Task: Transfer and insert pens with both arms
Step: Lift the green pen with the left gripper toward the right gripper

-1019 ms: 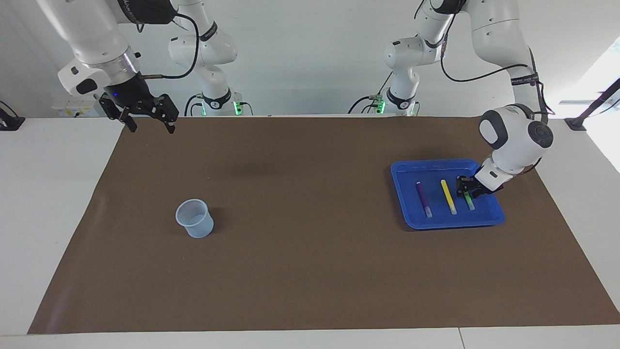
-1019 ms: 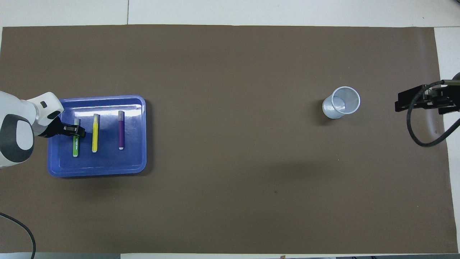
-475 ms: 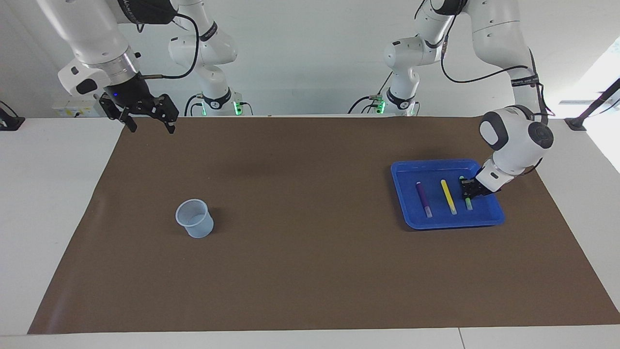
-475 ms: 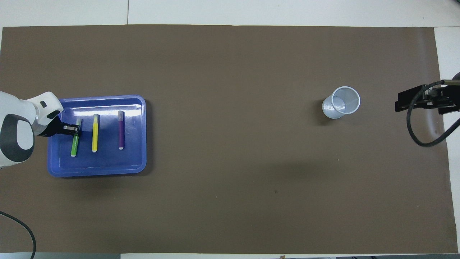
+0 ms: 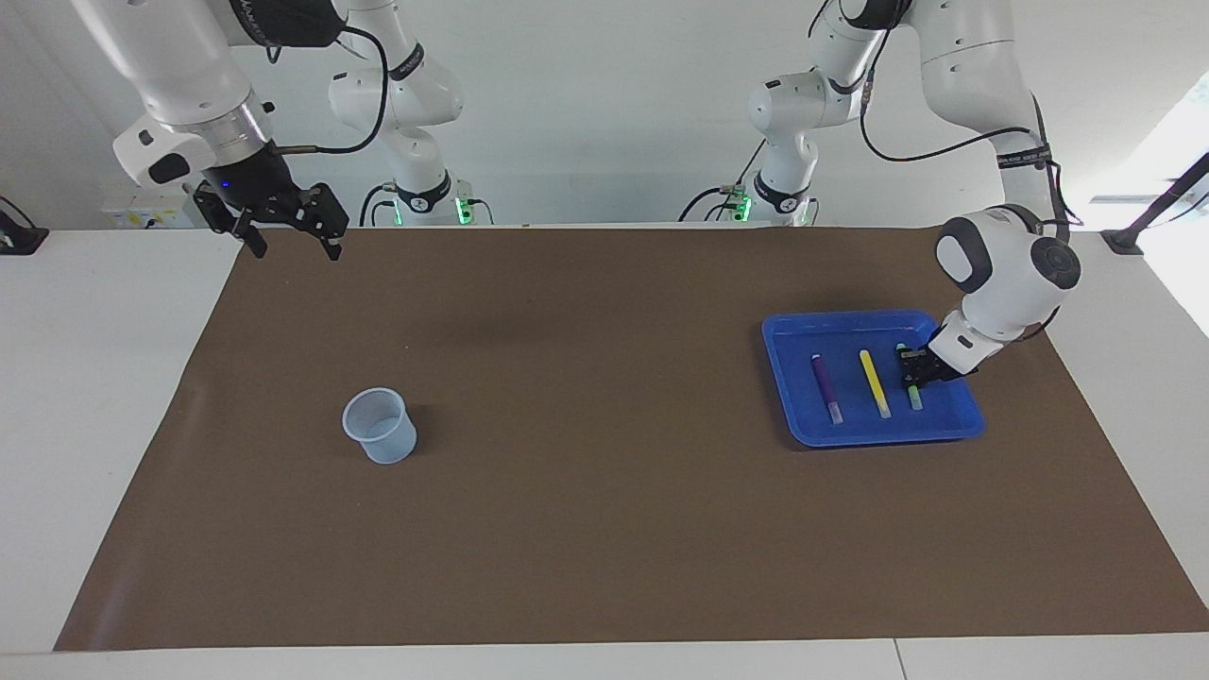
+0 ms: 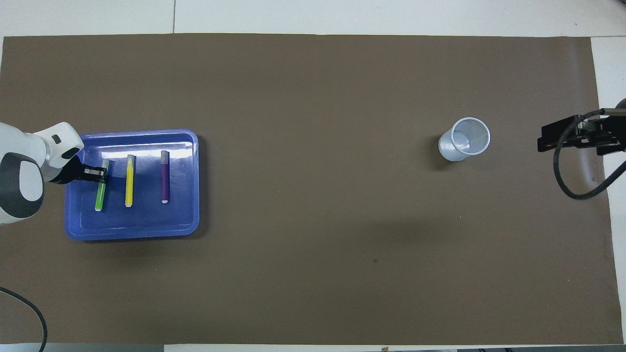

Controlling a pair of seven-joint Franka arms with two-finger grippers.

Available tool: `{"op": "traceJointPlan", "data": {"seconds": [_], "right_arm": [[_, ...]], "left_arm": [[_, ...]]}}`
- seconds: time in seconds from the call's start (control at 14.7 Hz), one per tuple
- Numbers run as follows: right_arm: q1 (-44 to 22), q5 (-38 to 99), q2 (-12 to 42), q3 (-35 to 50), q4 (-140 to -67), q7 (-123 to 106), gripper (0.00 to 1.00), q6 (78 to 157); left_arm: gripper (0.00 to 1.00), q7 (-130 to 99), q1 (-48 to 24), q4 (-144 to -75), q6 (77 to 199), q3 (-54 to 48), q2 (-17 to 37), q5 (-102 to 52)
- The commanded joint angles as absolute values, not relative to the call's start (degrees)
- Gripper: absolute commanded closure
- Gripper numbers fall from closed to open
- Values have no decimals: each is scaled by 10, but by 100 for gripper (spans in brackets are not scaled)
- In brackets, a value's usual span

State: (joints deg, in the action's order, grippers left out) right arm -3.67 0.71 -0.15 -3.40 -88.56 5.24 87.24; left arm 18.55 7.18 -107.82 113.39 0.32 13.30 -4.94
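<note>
Pens, three slim markers in green (image 5: 913,390), yellow (image 5: 874,382) and purple (image 5: 826,387), lie side by side in the shallow blue plastic tray (image 5: 793,416) at my left arm's end of the brown-covered tabletop (image 5: 586,529). My left tool (image 5: 911,366) is low in the tray, clamped on the green pen nearer its pale end, I judge so the longer end stays free. My right tool (image 5: 288,236) waits spread wide, presumably for the handover toward the pale translucent cup (image 5: 379,426).
</note>
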Motion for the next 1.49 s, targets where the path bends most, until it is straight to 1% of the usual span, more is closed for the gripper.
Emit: {"op": "traceJointPlan", "data": {"seconds": [0.0, 0.27, 0.34, 0.41, 0.54, 0.75, 1.02, 1.15, 1.29, 1.43], "right_arm": [[-33, 16, -2, -33, -886, 40, 0, 871], [-33, 16, -3, -33, -886, 39, 0, 870], [-33, 16, -3, -33, -886, 38, 0, 870], [-33, 16, -2, -33, -886, 37, 0, 870], [-37, 17, -2, -33, -886, 40, 0, 874], [-41, 25, -3, -30, -889, 42, 0, 874], [-40, 103, -6, -10, -898, 66, 0, 884], [-40, 153, -10, 5, -911, 110, 0, 911], [-46, 182, -11, 38, -919, 193, 0, 929], [-46, 216, -12, 68, -931, 283, 0, 968]], "left_arm": [[100, 115, 55, -979, 1025, -1, 143, -64], [100, -92, 21, -870, 893, -12, 136, -137], [100, -157, 20, -866, 881, -21, 128, -158], [100, -242, 19, -871, 880, -29, 105, -184], [100, -386, 16, -881, 879, -43, 78, -237], [100, -539, 15, -885, 874, -73, 62, -296], [100, -678, -4, -944, 897, -91, 26, -381], [100, -705, -24, -975, 917, -91, 9, -404], [100, -741, -52, -1031, 952, -91, -19, -445], [100, -782, -84, -1087, 1019, -91, -46, -482]]}}
